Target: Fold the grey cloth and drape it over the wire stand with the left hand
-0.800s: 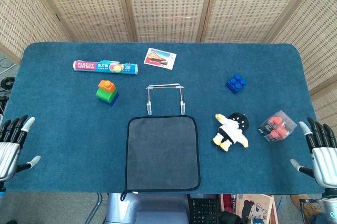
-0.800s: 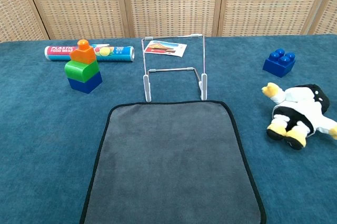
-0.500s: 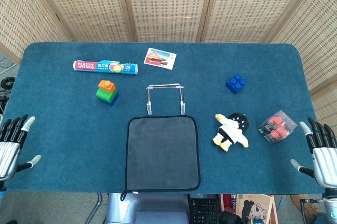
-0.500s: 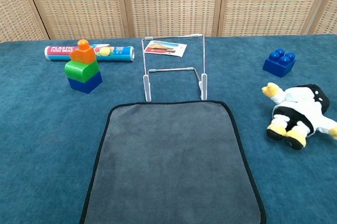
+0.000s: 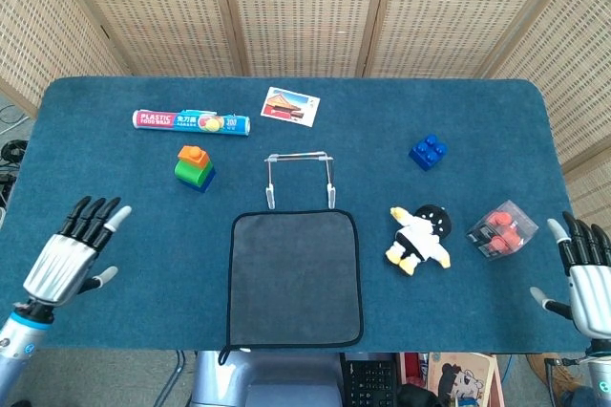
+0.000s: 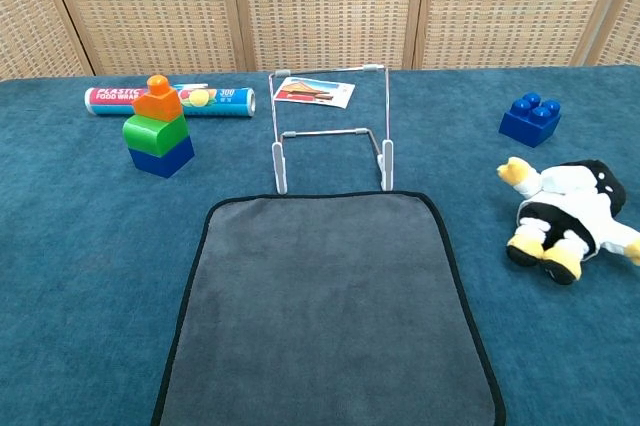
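The cloth (image 5: 295, 277) is lying flat at the near edge of the counter (image 5: 115, 168), with the wire stand (image 5: 300, 178) standing just behind it. The stacked blocks (image 5: 194, 168) are sitting left of the stand, the plastic wrap roll (image 5: 190, 121) behind them. The postcard (image 5: 289, 105) is lying behind the stand. The plush penguin (image 5: 419, 238) is lying right of the cloth, the brick (image 5: 429, 151) behind it, the clear box (image 5: 502, 229) further right.

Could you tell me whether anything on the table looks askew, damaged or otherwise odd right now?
Only small things: the plush penguin lies sprawled on its front, and the grey cloth hangs slightly over the table's near edge. The wire stand stands upright.
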Controlling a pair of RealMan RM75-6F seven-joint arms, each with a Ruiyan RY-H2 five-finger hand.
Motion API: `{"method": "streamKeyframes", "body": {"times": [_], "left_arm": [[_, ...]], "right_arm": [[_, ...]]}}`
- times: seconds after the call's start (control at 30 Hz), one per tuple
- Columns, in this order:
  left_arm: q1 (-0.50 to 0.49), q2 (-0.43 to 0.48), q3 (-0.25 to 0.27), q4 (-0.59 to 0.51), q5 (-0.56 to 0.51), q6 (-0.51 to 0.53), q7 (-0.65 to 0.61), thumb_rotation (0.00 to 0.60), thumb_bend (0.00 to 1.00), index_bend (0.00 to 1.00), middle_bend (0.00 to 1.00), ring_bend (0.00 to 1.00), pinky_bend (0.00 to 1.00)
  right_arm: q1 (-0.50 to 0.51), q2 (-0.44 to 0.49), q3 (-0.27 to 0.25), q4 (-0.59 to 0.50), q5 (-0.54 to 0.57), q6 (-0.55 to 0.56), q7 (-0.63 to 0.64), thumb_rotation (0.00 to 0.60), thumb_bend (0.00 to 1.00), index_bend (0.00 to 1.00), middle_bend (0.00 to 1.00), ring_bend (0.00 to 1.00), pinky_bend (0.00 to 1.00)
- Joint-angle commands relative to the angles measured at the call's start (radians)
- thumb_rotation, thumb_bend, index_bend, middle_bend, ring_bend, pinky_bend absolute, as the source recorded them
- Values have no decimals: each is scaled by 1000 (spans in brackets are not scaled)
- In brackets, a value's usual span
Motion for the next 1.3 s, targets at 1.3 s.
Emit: {"method": "streamKeyframes", "body": {"times": [1.3], "left_arm": [[-475,-658,255,1067,308,49,-485,600,217,226,0,0,0]], "right_arm": [[36,-41,51,31,146,-92,-98,600,0,0,0,0,0]]}}
